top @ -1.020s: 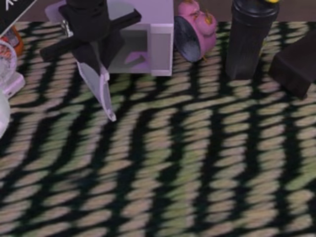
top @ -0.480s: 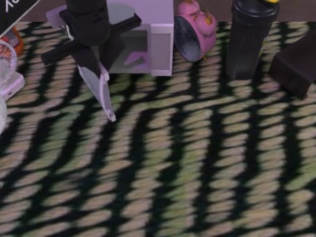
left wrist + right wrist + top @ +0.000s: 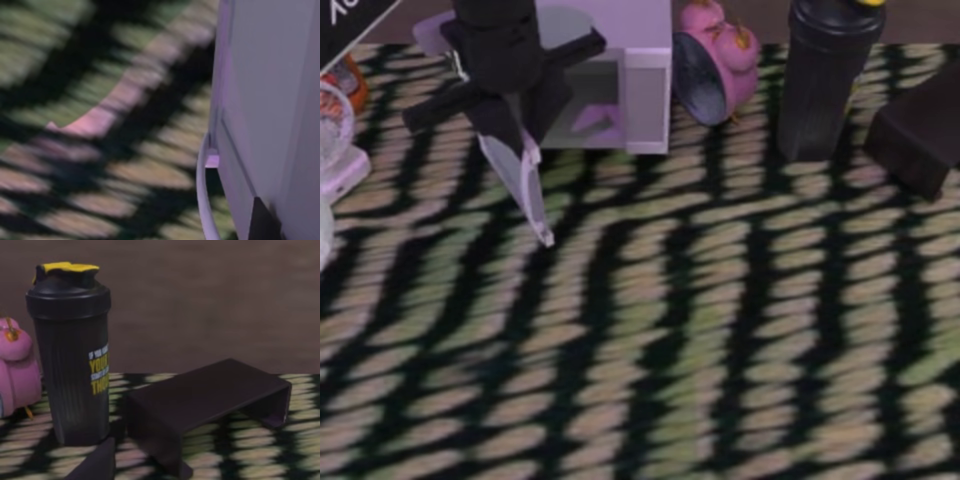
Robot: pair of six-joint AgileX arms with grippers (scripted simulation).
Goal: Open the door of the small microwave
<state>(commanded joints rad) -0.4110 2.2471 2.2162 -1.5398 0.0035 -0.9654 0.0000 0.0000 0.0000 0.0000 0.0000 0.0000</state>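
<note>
The small microwave (image 3: 645,80) stands at the back of the table, left of centre. Its door (image 3: 515,175) is swung wide open toward the front left, showing the purple-tinted cavity (image 3: 590,110). The white bar handle (image 3: 533,190) runs along the door's free edge. My left gripper (image 3: 505,130) hangs over the door near the hinge side and is shut on the door. In the left wrist view the door panel (image 3: 265,100) fills one side, the curved handle (image 3: 201,195) stands off its edge, and one dark fingertip (image 3: 262,222) presses on the panel. My right gripper (image 3: 140,470) is out of the top view, open and holding nothing.
A pink alarm clock (image 3: 715,60) sits right of the microwave, then a tall black shaker bottle (image 3: 825,75) and a black stand (image 3: 920,135). A clear and white appliance (image 3: 335,140) is at the left edge. Woven mat (image 3: 720,330) covers the table.
My left arm has shifted very slightly toward the front, and the door has stayed practically where it was. Nothing else moved.
</note>
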